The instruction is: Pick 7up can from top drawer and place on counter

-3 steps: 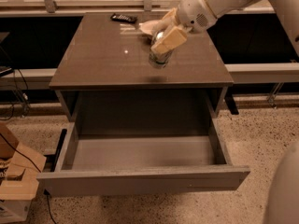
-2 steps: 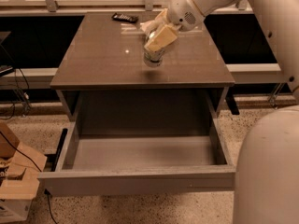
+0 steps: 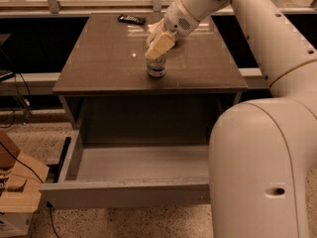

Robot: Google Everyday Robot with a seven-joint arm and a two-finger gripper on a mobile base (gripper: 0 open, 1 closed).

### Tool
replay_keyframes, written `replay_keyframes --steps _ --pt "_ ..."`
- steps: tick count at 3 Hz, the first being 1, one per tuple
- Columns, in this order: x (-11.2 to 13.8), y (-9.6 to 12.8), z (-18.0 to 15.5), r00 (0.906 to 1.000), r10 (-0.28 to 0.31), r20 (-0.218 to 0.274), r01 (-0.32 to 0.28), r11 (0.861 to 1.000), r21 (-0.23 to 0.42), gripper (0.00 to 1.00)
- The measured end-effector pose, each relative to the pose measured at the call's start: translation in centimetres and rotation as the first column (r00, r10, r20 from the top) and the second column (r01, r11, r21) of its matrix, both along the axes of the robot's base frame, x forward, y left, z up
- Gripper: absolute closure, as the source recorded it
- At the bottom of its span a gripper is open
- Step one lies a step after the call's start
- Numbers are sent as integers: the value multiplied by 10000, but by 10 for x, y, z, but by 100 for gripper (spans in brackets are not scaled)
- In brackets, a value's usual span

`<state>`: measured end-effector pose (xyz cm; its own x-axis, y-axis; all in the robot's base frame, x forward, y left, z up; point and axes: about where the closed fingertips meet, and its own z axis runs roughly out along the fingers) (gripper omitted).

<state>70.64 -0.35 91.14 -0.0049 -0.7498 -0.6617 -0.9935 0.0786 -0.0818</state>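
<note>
The 7up can [image 3: 156, 68] stands upright at the middle front of the brown-grey counter [image 3: 99, 58], its silvery lower half showing. My gripper [image 3: 158, 51] comes down from the upper right and is shut on the can's upper part; a tan finger pad [image 3: 159, 44] covers its top. The can's base touches the counter. The top drawer [image 3: 124, 195] below is pulled fully out, and its grey inside holds nothing.
A flat black object [image 3: 131, 19] lies at the counter's back edge. Something white [image 3: 153, 28] sits on the counter just behind the gripper. My arm's large white body [image 3: 262, 167] fills the right foreground. Cardboard boxes [image 3: 15, 182] and cables are on the floor at the left.
The gripper has carried the can to the left and a little toward the counter's front edge. My arm's body now fills more of the right foreground.
</note>
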Motion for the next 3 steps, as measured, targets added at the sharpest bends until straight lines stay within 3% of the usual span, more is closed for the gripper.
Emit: replay_keyframes --steps 3 --pt "7 5 -5 9999 -30 -131 29 9999 -100 33"
